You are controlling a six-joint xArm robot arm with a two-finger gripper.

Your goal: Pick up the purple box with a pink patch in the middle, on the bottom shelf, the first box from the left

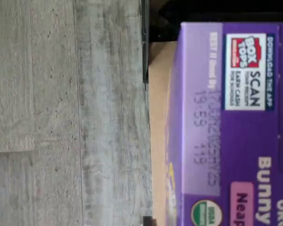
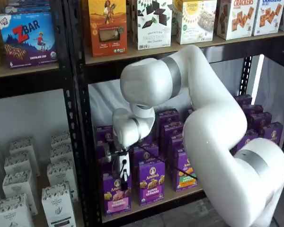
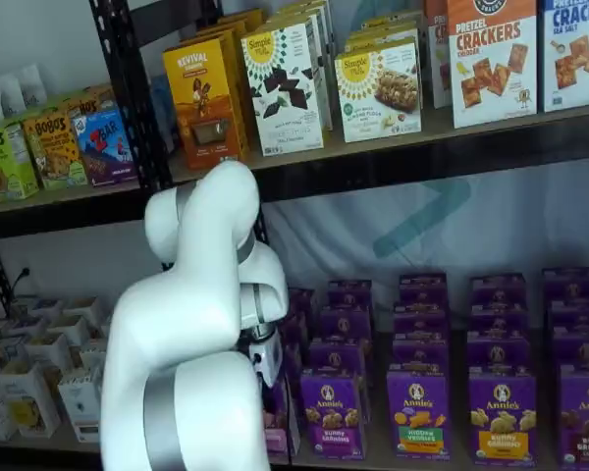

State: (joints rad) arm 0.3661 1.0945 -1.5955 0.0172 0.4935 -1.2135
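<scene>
The purple box [image 2: 116,195], an Annie's carton with a pink band, stands at the left end of the bottom shelf [image 2: 177,195]. My gripper [image 2: 123,176] hangs right over its top, white body above and black fingers down at the carton's upper edge. I cannot tell whether the fingers have a gap or are closed on it. In a shelf view the arm hides most of the carton [image 3: 278,432], with the gripper [image 3: 271,378] above it. The wrist view shows the carton's purple top [image 1: 226,122] close up, with a Box Tops label and a pink patch, beside the tan board [image 1: 158,117].
Further purple cartons stand right beside it: one with a magenta label [image 2: 151,182], one with a green and orange patch [image 2: 184,172]. A black perforated upright [image 2: 78,118] stands just left. White cartons [image 2: 57,198] fill the left bay. Grey floor [image 1: 61,117] lies below the shelf.
</scene>
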